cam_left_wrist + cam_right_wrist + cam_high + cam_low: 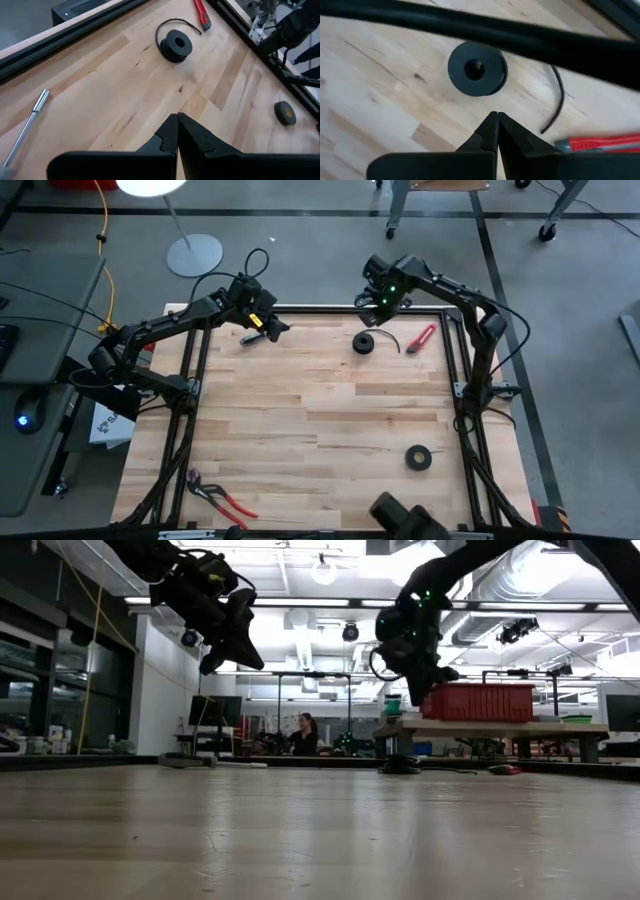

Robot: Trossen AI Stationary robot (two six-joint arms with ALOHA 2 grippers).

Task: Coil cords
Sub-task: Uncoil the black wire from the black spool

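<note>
While both hang above the table | left gripper (177, 131) jaws clenched, empty | right gripper (497, 129) likewise, over cords (476, 69)

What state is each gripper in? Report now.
Left gripper: shut, empty, raised above the table.
Right gripper: shut, empty, above the coiled thin black cord.

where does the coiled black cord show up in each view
high: coiled black cord at far edge, under right pincer.
low: small dark lump far back.
left wrist: upper middle.
right wrist: centre.
Shared landmark: red-handled tool beside it.
</note>
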